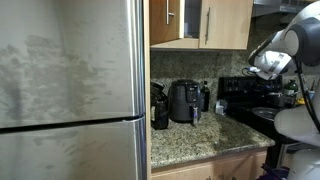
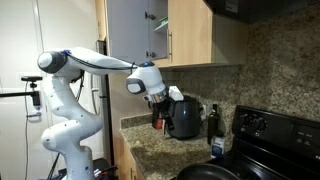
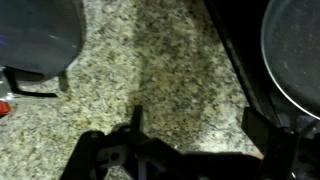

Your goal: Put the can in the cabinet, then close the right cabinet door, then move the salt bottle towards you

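Observation:
My gripper (image 3: 195, 120) hangs open over bare granite worktop (image 3: 170, 60), nothing between its dark fingers (image 3: 135, 118). In the second exterior view it hovers above the counter (image 1: 262, 68) (image 2: 158, 96), beside a black air fryer (image 2: 185, 117). A small red bit at the wrist view's left edge (image 3: 3, 107) may be the can; most of it is cut off. The wooden cabinet (image 1: 225, 22) hangs above, and its pale interior (image 2: 135, 30) shows beside a brown door (image 2: 190, 30). A small pale thing (image 1: 197, 116) stands by the air fryer, too small to tell whether it is the salt bottle.
A steel fridge (image 1: 70, 90) fills one side. Black appliances (image 1: 183, 100) stand at the back of the counter, with a dark bottle (image 2: 213, 118) beside them. A black stove (image 2: 270, 135) with a pan (image 3: 295, 50) borders the counter. A grey appliance (image 3: 40, 35) lies near the gripper.

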